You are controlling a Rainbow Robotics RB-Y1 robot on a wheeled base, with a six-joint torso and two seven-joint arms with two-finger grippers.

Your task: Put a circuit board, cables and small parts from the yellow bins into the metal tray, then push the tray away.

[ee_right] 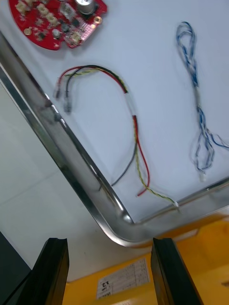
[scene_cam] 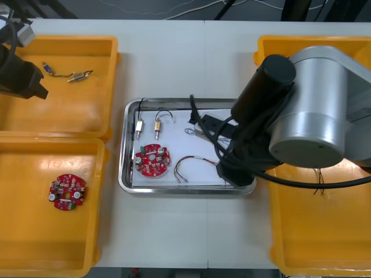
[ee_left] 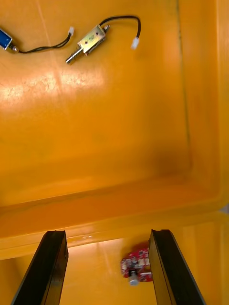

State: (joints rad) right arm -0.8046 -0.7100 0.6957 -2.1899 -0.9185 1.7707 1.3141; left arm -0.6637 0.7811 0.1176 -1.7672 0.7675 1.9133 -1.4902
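Beneath right arm (scene_cam: 313, 116), metal tray (scene_cam: 174, 189) corner

We see yellow bins (scene_cam: 64, 110) beside a shiny metal tray (scene_cam: 185, 189), white inside. In the tray: a red circuit board (scene_cam: 152, 160) speckled white and silver, a twisted blue and white cable (ee_right: 196, 88), and a red, yellow and black cable (ee_right: 135, 121). Left of the tray, another red board (scene_cam: 67, 192). The left tool (ee_left: 107, 233) and right tool (ee_right: 109, 240) have black fingers.

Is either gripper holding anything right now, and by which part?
Nothing is held. The right gripper stands open over a corner of the metal tray; the left gripper stands open over the yellow bins.
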